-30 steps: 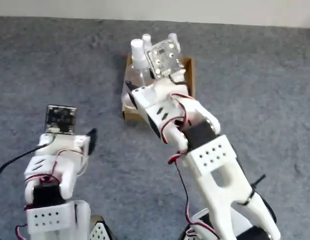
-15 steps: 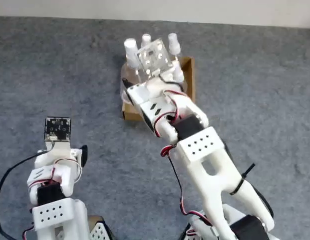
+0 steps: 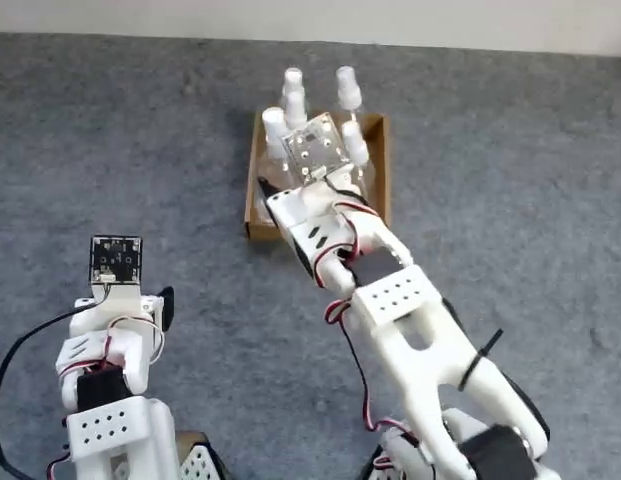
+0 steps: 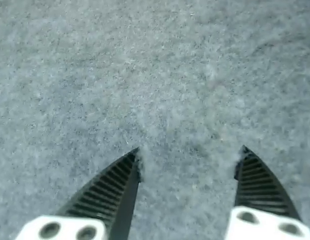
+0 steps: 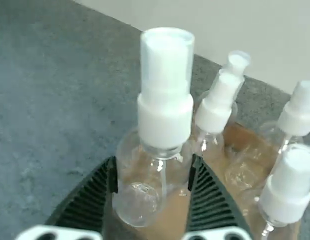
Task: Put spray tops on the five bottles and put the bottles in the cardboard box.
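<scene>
Now right gripper (image 5: 154, 176) pinches clear spray bottle (image 5: 147, 197) by body, at cardboard box (image 3: 381, 150) edge beside other capped bottles (image 5: 214, 107). Lower straight, keep upright, release once base seats; avoid knocking neighbours. Left gripper (image 4: 187, 162) spread, empty, over carpet (image 4: 145, 75).

Grey carpet (image 3: 510, 150) below pale wall (image 3: 390, 20)

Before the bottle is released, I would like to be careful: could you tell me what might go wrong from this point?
1. The right gripper is shut on a bottle right beside another bottle in the cardboard box. Opening the gripper could well knock that neighbour over.
2. The held bottle is near the box's wall, so it may catch the rim and tip out.
</scene>
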Controlling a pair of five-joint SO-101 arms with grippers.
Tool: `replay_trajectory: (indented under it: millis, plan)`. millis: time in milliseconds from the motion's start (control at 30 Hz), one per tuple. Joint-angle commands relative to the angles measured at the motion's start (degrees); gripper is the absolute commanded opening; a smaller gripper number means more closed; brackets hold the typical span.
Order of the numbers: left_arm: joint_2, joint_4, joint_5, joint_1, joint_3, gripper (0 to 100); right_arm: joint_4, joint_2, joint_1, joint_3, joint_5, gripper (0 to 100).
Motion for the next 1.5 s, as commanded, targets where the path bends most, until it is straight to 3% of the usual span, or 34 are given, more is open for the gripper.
replay_trajectory:
  millis: [0, 1467]
  plan:
    - [-0.22, -1.41, 0.00, -0.48, -0.04, 23, -1.71, 2.59, 1.10, -4.53, 1.41, 0.3]
    - [-0.22, -1.41, 0.00, -0.31, 0.13, 23, -8.22, 9.71, -0.13, -2.77, -0.18, 0.6]
